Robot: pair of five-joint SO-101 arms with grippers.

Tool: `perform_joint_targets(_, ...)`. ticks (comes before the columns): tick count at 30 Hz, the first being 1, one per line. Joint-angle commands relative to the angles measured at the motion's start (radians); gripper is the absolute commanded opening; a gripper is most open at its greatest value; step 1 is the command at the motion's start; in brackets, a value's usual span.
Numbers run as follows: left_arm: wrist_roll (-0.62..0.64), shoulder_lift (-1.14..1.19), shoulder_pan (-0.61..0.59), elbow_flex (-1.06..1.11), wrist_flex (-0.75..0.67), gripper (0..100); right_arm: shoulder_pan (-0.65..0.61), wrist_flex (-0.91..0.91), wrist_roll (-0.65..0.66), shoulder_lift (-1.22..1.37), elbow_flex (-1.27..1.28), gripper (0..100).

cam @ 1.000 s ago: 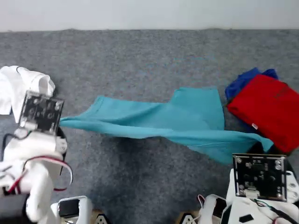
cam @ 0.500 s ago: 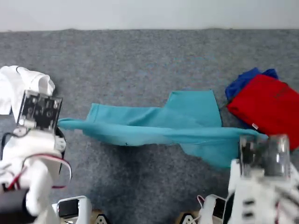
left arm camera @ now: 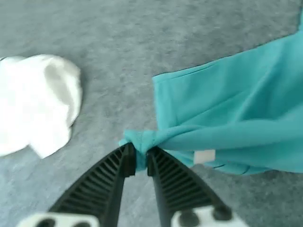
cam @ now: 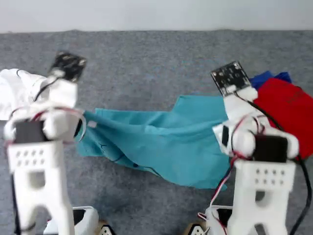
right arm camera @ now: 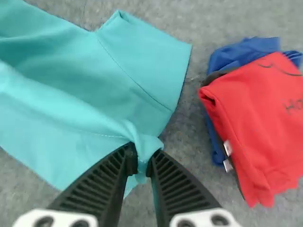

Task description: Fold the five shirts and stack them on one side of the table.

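The teal shirt (cam: 161,142) stretched across the middle of the grey table (cam: 146,58), held up at both ends. The left jaws were clamped tight on a gathered corner, near the crumpled white shirt (cam: 17,90). The right jaws were pinched shut on a fold at the other end, just beside the folded red shirt (cam: 286,105) lying on the blue shirt (cam: 254,83).

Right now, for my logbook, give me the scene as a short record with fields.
left tool: shut on a bunched edge of the teal shirt
right tool: shut on the teal shirt's other end
teal shirt: unfolded, spread between both tools
red shirt: folded, lying on the blue shirt, beside the right arm
white shirt: crumpled, beside the left arm
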Motion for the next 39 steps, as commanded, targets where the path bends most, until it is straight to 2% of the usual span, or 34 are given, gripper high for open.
perform_joint_targets(1,-0.008,0.147,0.071,0.001,-0.106,1,-0.007,-0.114,-0.006,0.068,0.029,0.8)
perform_joint_targets(11,-0.003,0.460,0.078,-0.005,-0.336,1,-0.007,-0.387,-0.006,0.277,0.054,0.8)
perform_joint_targets(18,-0.003,0.494,0.017,-0.004,-0.408,1,-0.007,-0.541,-0.012,0.461,0.052,0.8)
perform_joint_targets(24,-0.002,0.496,0.032,0.001,-0.466,2,-0.005,-0.691,-0.012,0.595,0.048,0.8)
perform_joint_targets(31,-0.006,0.529,0.054,0.001,-0.466,2,-0.005,-0.705,-0.021,0.751,-0.132,0.8)
perform_joint_targets(36,-0.006,0.640,0.054,-0.008,-0.468,2,-0.001,-0.705,-0.143,0.868,-0.247,0.9)
perform_joint_targets(39,-0.002,0.697,0.052,-0.058,-0.460,2,-0.004,-0.693,-0.160,0.918,-0.292,2.6)
